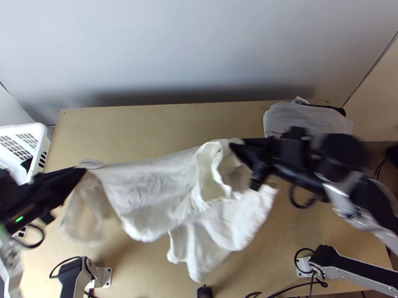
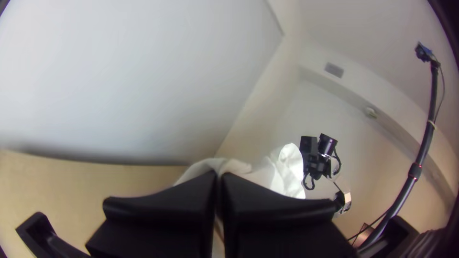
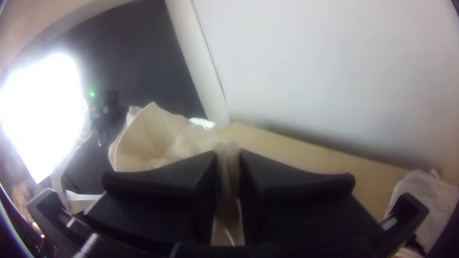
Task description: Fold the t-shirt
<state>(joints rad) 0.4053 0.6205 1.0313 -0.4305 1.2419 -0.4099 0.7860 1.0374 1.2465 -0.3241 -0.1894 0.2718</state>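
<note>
The white t-shirt (image 1: 153, 193) hangs stretched and rumpled between both grippers above the table, its lower parts drooping in loose folds toward the near edge. At the left, my left gripper (image 1: 79, 175) is shut on one part of it; in the left wrist view the cloth (image 2: 220, 166) rises from between the tips of the left gripper (image 2: 219, 177). My right gripper (image 1: 244, 149) holds another part, beside an open loop of fabric. In the right wrist view a strip of the shirt (image 3: 227, 162) is pinched by the right gripper (image 3: 227, 155). Which parts are held, I cannot tell.
A white plastic basket (image 1: 26, 130) stands at the table's left edge. A pile of light cloth (image 1: 303, 118) lies at the back right corner of the wooden table (image 1: 145, 130). A grey wall rises behind the table. Cables run along the near edge.
</note>
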